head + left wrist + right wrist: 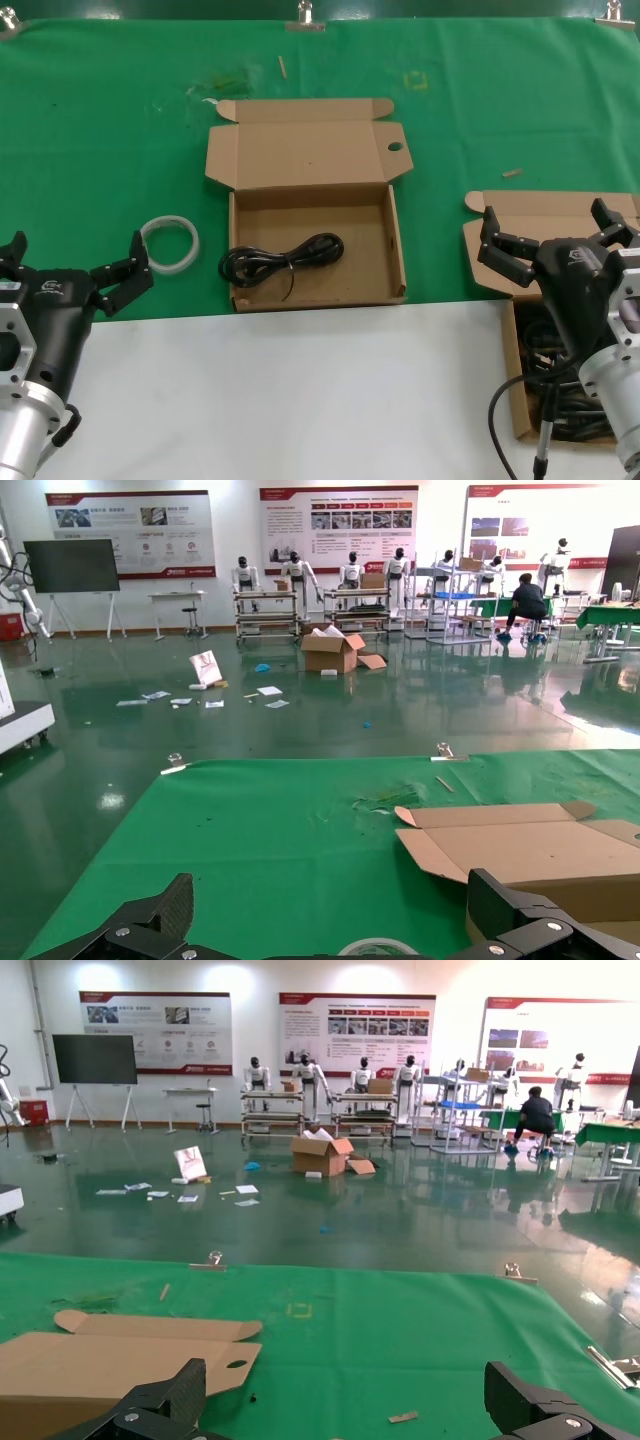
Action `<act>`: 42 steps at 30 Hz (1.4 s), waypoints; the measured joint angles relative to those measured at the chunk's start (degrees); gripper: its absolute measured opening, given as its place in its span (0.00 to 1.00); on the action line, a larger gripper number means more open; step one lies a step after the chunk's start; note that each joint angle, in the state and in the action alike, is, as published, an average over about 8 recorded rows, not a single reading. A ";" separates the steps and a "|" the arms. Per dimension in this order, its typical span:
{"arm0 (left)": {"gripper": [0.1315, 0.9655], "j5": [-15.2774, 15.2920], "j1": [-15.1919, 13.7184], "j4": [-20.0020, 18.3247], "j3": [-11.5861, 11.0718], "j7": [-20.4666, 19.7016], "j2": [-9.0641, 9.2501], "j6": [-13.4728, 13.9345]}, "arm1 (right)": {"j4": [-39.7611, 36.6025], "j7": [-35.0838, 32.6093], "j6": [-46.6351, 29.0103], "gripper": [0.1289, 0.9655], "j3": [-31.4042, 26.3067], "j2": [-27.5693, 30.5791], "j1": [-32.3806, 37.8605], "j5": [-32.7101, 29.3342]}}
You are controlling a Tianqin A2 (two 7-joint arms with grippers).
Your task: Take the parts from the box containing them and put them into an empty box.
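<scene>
Both pincers are hovering released, one cable already lying in the holed box.

We are seeing the left pincer (75, 262) hanging spread near the table's (300, 400) left edge, just beside a tape ring (170, 243). The right pincer (555, 232) is gaping above the plain box (520, 400) at the right edge, where more cables (550, 355) are lying. One cable (283, 257) is resting in the holed box (398, 250) at the centre.
</scene>
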 joint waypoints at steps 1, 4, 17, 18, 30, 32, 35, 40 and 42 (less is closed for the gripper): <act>1.00 0.00 0.00 0.00 0.00 0.00 0.00 0.00 | 0.00 0.00 0.00 1.00 0.00 0.00 0.00 0.00; 1.00 0.00 0.00 0.00 0.00 0.00 0.00 0.00 | 0.00 0.00 0.00 1.00 0.00 0.00 0.00 0.00; 1.00 0.00 0.00 0.00 0.00 0.03 0.00 0.00 | 0.00 0.00 0.00 1.00 0.00 0.00 0.00 0.00; 1.00 0.00 0.00 0.00 0.00 0.03 0.00 0.00 | 0.00 0.00 0.00 1.00 0.00 0.00 0.00 0.00; 1.00 0.00 0.00 0.00 0.00 0.01 0.00 0.00 | 0.00 0.00 0.00 1.00 0.00 0.00 0.00 0.00; 1.00 0.00 0.00 0.00 0.00 0.01 0.00 0.00 | 0.00 0.00 0.00 1.00 0.00 0.00 0.00 0.00; 1.00 0.00 0.00 0.00 0.00 0.01 0.00 0.00 | 0.00 0.00 0.00 1.00 0.00 0.00 0.00 0.00; 1.00 0.00 0.00 0.00 0.00 0.01 0.00 0.00 | 0.00 0.00 0.00 1.00 0.00 0.00 0.00 0.00; 1.00 0.00 0.00 0.00 0.00 0.01 0.00 0.00 | 0.00 0.00 0.00 1.00 0.00 0.00 0.00 0.00</act>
